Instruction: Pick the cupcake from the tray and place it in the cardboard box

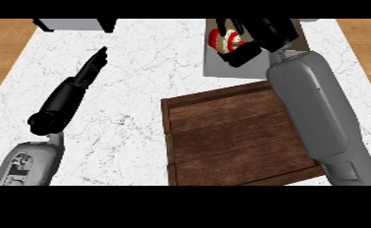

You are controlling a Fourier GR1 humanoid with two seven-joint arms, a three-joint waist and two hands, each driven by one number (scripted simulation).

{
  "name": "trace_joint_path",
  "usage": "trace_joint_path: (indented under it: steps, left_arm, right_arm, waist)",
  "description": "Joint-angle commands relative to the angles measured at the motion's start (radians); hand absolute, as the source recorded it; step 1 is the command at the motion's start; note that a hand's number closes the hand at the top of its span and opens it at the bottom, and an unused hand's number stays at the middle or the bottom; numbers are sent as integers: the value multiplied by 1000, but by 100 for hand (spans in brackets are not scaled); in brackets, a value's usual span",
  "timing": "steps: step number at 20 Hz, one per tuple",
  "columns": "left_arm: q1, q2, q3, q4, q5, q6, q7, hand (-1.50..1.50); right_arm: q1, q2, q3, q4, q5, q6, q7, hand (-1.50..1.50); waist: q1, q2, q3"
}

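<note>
The cupcake [226, 40] is already off the wooden tray [232, 138], held by the curled right hand [250, 38] over the cardboard box [217, 65] just beyond, seemingly unreleased, leaving only letting go; the left hand [87, 72] rests straight-fingered, well left.

**Right hand curled round its load, left hand open and still**

The right forearm [315, 114] rises from the lower right edge and reaches up and slightly leftward to the top of the view. At its end the right hand [253, 38] is bent over, its black fingers [243, 55] and thumb curled round the cupcake [226, 40], which shows only partly between them.

The left forearm [29, 160] comes in at the lower left corner. Its wrist is angled up and to the right, and the left hand [80, 82] is stretched out flat, fingers straight and together, holding nothing.
</note>
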Motion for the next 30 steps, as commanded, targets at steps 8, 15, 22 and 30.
trace_joint_path:
  steps: [8, 15, 22, 30]
  left_arm:
    - [-24, -68, -49, -3, -44, 36, 12, 0]
    - [-61, -29, -5, 28, -12, -12, 21, 0]
    - [-16, -11, 0, 21, -18, -30, -26, 0]
    - [-32, -15, 14, 8, -11, -19, -5, 0]
  right_arm:
    - [-201, -163, 8, 530, 79, 186, -216, 150]
    - [-283, -191, 65, 778, 174, 233, -336, -150]
    - [-321, -161, -10, 856, 94, 238, -580, -150]
    - [-355, -141, -456, 987, -354, 405, -484, -150]
  waist:
    - [18, 9, 0]
    - [25, 12, 0]
    - [34, 14, 1]
    - [23, 11, 2]
